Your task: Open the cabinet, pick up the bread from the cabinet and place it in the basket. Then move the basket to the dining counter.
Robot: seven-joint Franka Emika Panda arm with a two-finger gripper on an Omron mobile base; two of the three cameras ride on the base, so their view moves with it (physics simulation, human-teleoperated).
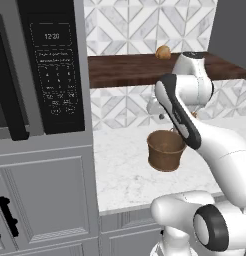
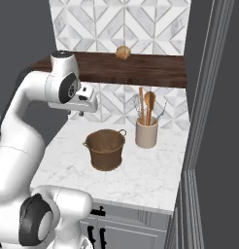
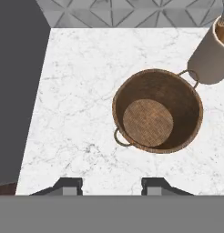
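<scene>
1. Jaws [image 3: 111, 185] are hanging part open with nothing between them, hovering above the desk [image 3: 77, 113] just near of the basket [image 3: 155, 111].
2. Basket is sitting upright and empty on the marble desk, just left of a cream crock of wooden spoons [image 2: 146, 131]; they are close, touching or not I can't tell.
3. Bread [image 2: 122, 52] is lying on the dark wood shelf [image 2: 141, 68] up against the diamond tiles, well above and behind the basket.
4. Step looks like picking up the bread: the shelf is already showing open and the bread isn't grasped yet.
5. Next move is calling for lifting the hand to shelf height and reaching far to the bread.
6. Counting: one bread, one basket, one crock, one arm.
</scene>
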